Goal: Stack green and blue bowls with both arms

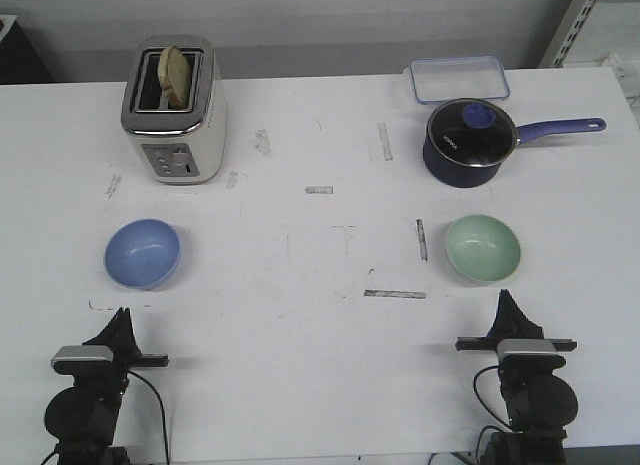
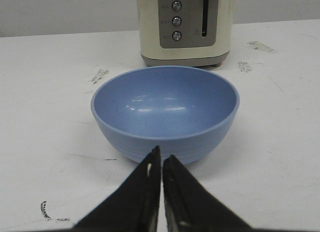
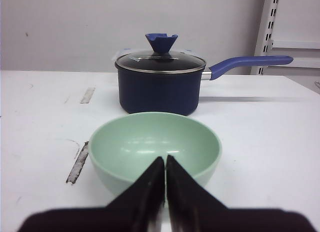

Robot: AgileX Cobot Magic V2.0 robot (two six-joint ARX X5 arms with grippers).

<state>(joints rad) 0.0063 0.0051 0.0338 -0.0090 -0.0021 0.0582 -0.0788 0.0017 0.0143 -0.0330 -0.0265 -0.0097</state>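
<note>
Front view: the white table carries a toaster far left and a saucepan far right. The blue bowl sits left, the green bowl right, well apart. Each gripper waits near its bowl: left gripper, right gripper. Wrist views alone show both jaws pressed together, empty. Approaching unopened, either could shove its bowl away.

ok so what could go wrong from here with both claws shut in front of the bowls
1. Both claws, left and right, are shut; advancing like this would probably shove the blue bowl or green bowl instead of gripping the rim.
2. A pushed green bowl could slide into the saucepan behind it.
</note>
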